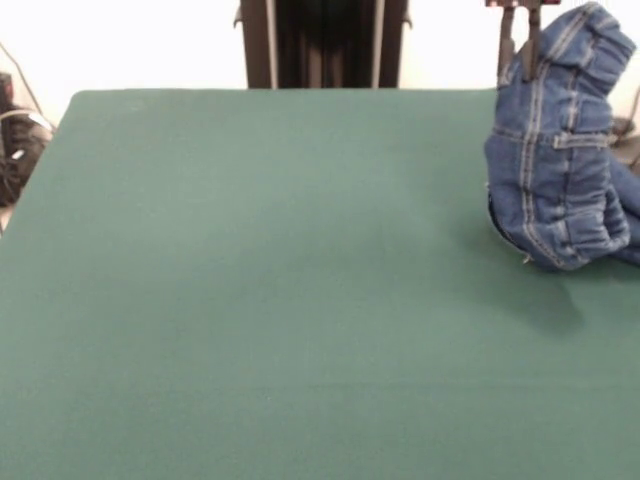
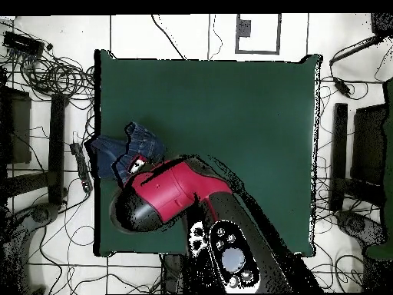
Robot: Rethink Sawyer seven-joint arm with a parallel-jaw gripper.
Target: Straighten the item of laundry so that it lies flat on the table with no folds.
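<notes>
**A:** Where are the jeans (image 1: 560, 150) right now?

**B:** They are hoisted in a bunched heap at the side edge of the green tabletop (image 1: 260, 300). The small blue denim jeans hang in thick folds, orange stitching showing along the seams. Their top end is lifted above the tabletop; their lower folds sag onto the felt, and part of the cloth spills past the tabletop's edge.

**A:** And the robot's hand (image 1: 522, 45)?

**B:** It is just above the jeans, dark fingers pinching the upper end of the denim, pressed onto the cloth. From straight overhead, the red and black arm (image 2: 165, 192) stretches over an adjoining edge of the tabletop and covers the hand, with the jeans poking out beside it.

**A:** Anything else near the tabletop?

**B:** Tangled cables (image 2: 46, 73) lie on the floor beyond the jeans' edge.
</notes>
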